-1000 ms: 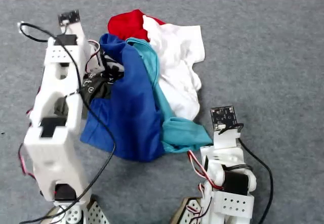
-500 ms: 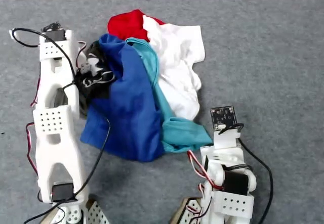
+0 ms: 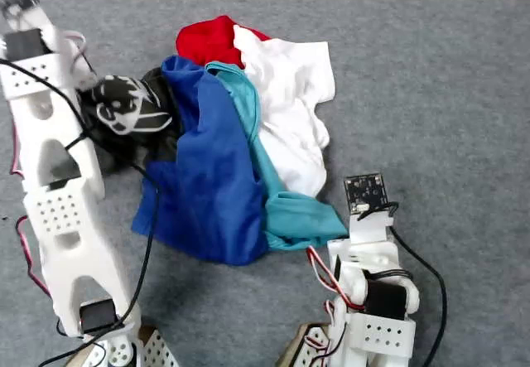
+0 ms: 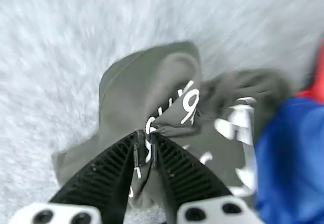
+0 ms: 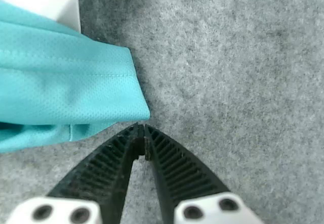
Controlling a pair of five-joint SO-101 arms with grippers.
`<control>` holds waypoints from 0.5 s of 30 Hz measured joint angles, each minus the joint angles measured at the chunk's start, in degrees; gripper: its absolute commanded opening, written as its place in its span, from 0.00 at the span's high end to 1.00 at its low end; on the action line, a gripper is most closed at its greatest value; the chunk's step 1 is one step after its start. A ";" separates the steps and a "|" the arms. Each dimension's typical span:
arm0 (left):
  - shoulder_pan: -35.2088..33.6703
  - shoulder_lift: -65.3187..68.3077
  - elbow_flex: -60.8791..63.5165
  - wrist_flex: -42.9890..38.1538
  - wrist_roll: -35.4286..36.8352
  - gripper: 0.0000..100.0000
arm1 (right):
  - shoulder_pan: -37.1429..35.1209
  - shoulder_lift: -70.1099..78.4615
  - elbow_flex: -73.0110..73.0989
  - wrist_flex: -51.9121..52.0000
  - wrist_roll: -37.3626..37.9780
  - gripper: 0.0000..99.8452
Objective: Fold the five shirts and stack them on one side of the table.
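Several shirts lie in a heap mid-table: red (image 3: 207,40), white (image 3: 290,102), blue (image 3: 211,176) and teal (image 3: 290,214). A black shirt (image 3: 128,110) with white print is drawn out at the heap's left side. My left gripper (image 4: 146,135) is shut on a fold of the black shirt (image 4: 152,87), with the blue shirt (image 4: 293,153) just beside it. My right gripper (image 5: 142,130) is shut on nothing, its tips on the grey felt at the hem of the teal shirt (image 5: 61,92).
Grey felt table (image 3: 431,94) has open room to the right of the heap and along the far left. The left arm (image 3: 54,185) stretches along the table's left side. The right arm's base (image 3: 368,301) sits at the front, just below the teal shirt.
The left arm swung left and away from the heap, pulling the black shirt out from beside the blue one. The right arm has not moved.
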State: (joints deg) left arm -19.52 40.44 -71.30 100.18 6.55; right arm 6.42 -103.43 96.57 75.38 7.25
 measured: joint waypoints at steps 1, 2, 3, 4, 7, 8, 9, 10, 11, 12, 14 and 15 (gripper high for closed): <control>0.00 -2.90 0.00 0.00 0.00 0.98 | 0.00 0.00 0.00 0.00 0.00 1.00; 0.18 -5.63 0.00 0.00 0.00 0.98 | 0.00 0.00 0.00 0.00 0.00 1.00; 0.53 -8.35 0.00 0.00 0.00 0.98 | 0.00 0.00 0.00 0.00 0.00 1.00; 0.97 -11.08 0.00 0.00 0.00 0.98 | 0.00 0.00 0.00 0.00 0.00 1.00; 2.37 -19.16 -0.09 0.00 0.00 0.98 | 0.00 0.00 0.00 0.00 0.00 1.00; 3.16 -21.63 -0.09 0.00 0.00 0.98 | 0.00 0.00 0.00 0.00 0.00 1.00; 4.22 -24.00 -0.09 0.00 0.00 0.98 | 0.00 0.00 0.00 0.00 0.00 1.00; 5.27 -26.02 -0.09 0.00 0.00 0.98 | 0.00 0.00 0.00 0.00 0.00 1.00; 6.42 -28.04 -0.09 0.00 0.00 0.98 | 0.00 0.00 0.00 0.00 0.00 1.00; 7.82 -29.89 -0.18 0.00 0.00 0.98 | 0.00 0.00 0.00 0.00 0.00 1.00; 12.22 -33.67 -0.88 0.00 0.00 0.98 | 0.00 0.00 0.00 0.00 0.00 1.00; 14.77 -35.43 -0.97 0.00 0.00 0.98 | 0.00 0.00 0.00 0.00 0.00 1.00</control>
State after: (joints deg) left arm -4.75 5.01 -72.26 100.18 6.55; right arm 6.42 -103.43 96.57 75.38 7.25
